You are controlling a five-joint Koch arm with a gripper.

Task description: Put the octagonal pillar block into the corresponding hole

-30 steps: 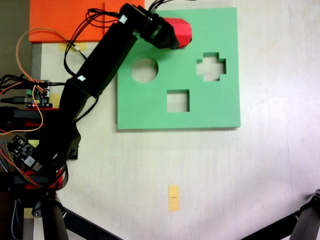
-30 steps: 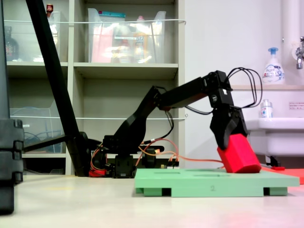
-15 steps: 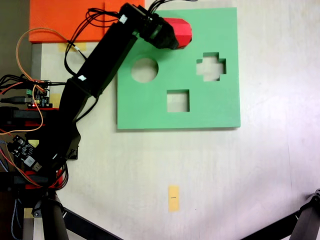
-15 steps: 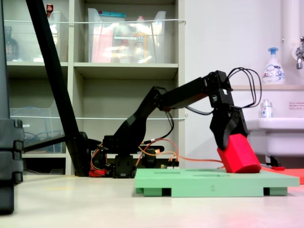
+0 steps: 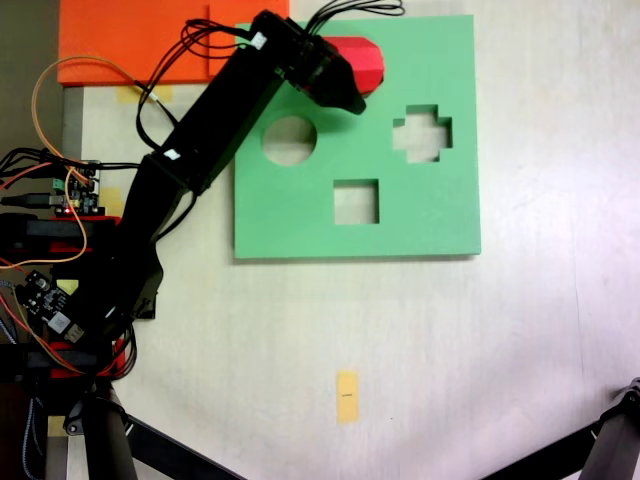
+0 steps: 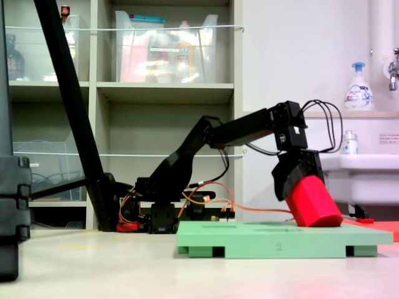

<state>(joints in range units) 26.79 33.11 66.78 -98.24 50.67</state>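
Seen from above, the red block (image 5: 362, 62) sits at the upper middle of the frame on the green board (image 5: 420, 215), tilted, probably over its eight-sided hole, which it hides. The claw (image 5: 345, 85) is open around its left end.

From the side, at right of frame, the arm (image 6: 240, 131) reaches out level, wrist bent down over the leaning block (image 6: 313, 202) on the board (image 6: 274, 240).

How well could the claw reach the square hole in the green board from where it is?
Probably well: the square hole lies open, nothing over it, and the claw, open around the red block, hangs nearby above the same board.
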